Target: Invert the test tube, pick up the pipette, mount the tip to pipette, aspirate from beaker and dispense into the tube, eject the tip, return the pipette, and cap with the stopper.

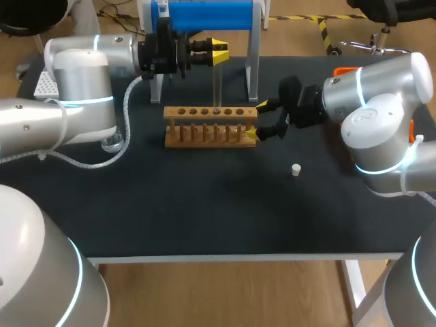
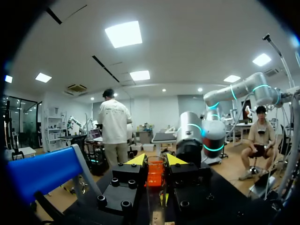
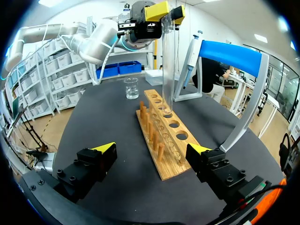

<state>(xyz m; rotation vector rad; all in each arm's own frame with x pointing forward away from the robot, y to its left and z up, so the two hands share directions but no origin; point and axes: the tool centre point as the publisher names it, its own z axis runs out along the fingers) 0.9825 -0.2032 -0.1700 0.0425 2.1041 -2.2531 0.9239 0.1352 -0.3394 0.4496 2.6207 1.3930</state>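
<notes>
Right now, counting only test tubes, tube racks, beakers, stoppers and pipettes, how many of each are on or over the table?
Test tube: 1
Tube rack: 1
Beaker: 1
Stopper: 1
Pipette: 1
Total: 5

My left arm (image 1: 75, 95) hides most of the small clear glass beaker (image 1: 113, 143). The edge cuts off one end of the clear glass test tube (image 2: 156, 199).

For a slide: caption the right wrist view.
Left gripper holds the tube upright at the rack; open right gripper flanks the rack's near end.
</notes>
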